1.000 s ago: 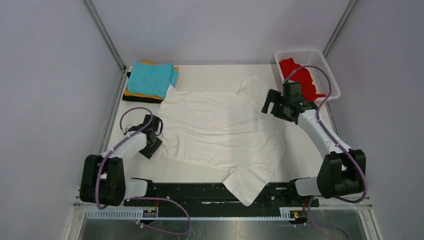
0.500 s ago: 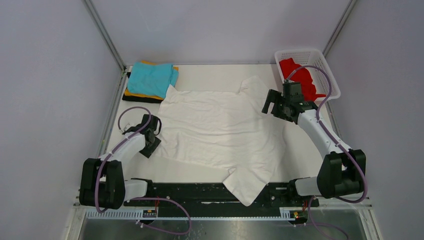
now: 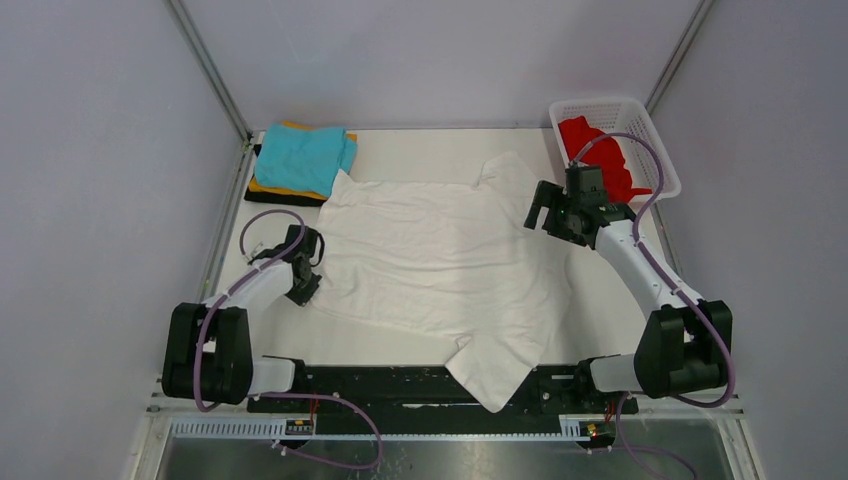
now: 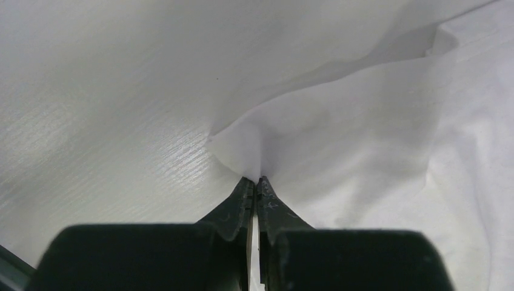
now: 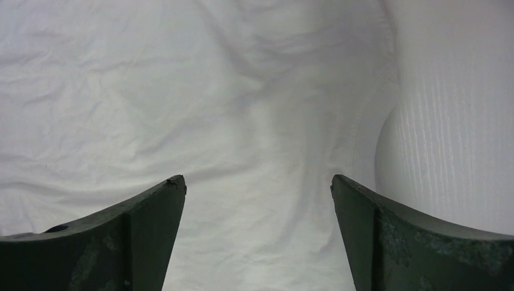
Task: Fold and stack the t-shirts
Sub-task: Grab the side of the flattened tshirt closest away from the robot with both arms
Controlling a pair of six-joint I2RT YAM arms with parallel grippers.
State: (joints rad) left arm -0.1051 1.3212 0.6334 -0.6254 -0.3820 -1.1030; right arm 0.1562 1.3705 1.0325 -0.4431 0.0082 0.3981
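Observation:
A large white t-shirt point(image 3: 440, 260) lies spread on the table, one sleeve hanging over the near edge. My left gripper point(image 3: 308, 288) is at its left edge; the left wrist view shows the gripper point(image 4: 255, 180) shut on a pinched fold of the white t-shirt point(image 4: 363, 133). My right gripper point(image 3: 537, 212) is open over the shirt's right shoulder; in the right wrist view the gripper point(image 5: 257, 182) is wide apart above the cloth point(image 5: 182, 91), holding nothing. A red t-shirt point(image 3: 595, 150) lies in the basket. A teal t-shirt point(image 3: 305, 155) tops a folded stack over orange point(image 3: 268, 187) and black point(image 3: 262, 197) ones.
The white mesh basket point(image 3: 600, 103) stands at the far right corner. The folded stack sits at the far left corner. Bare table point(image 4: 91, 91) shows left of the shirt and along the far edge point(image 3: 430, 140). Frame posts and grey walls enclose the table.
My left gripper has shifted a little up the table and inward, holding the shirt's left edge. The right arm has barely moved.

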